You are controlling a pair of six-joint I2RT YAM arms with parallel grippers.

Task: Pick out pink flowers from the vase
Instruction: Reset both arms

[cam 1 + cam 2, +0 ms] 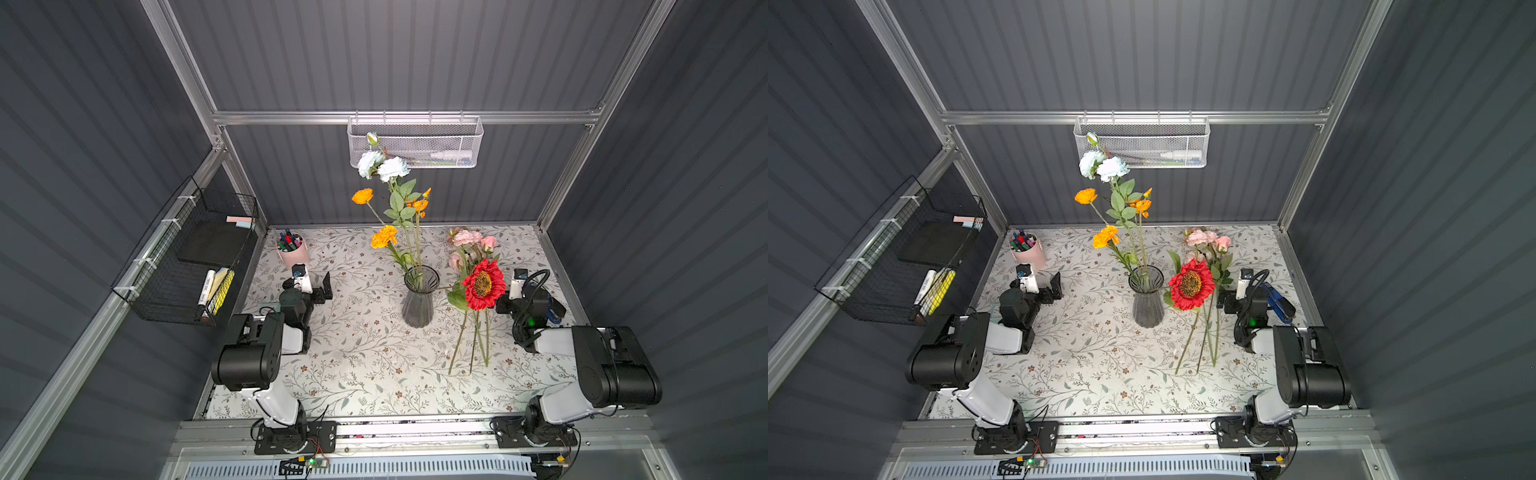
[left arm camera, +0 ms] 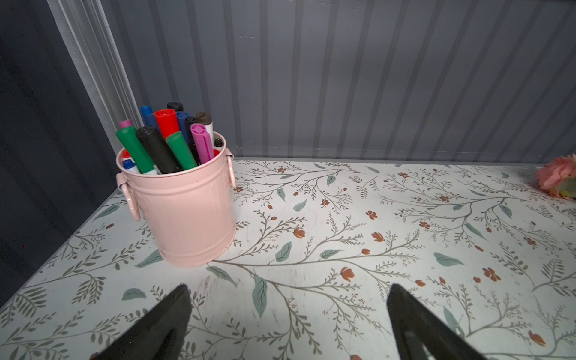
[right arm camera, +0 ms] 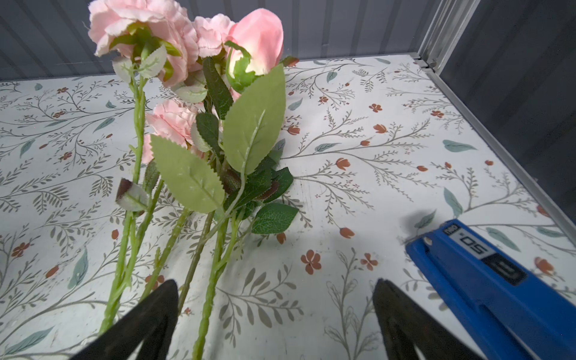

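Right gripper (image 3: 276, 282) gapes empty beside the pink flowers (image 1: 467, 239), laid on the table (image 1: 365, 374) right of the vase (image 1: 417, 307), evidently sorted out of it, while left gripper (image 2: 288, 285) idles open at left

A lab robot cell: aluminium frame (image 1: 291, 117), grey ribbed walls (image 1: 415, 54).

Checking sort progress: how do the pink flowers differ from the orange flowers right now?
Place: the pink flowers lie on the table beside the vase; the orange flowers stand in it.
Pose: pink stems lie along the table; orange stems rise upright from the vase's mouth.
Look: pink blooms are pale and ruffled; orange blooms are vivid.
Shared: thin green stems with leaves.
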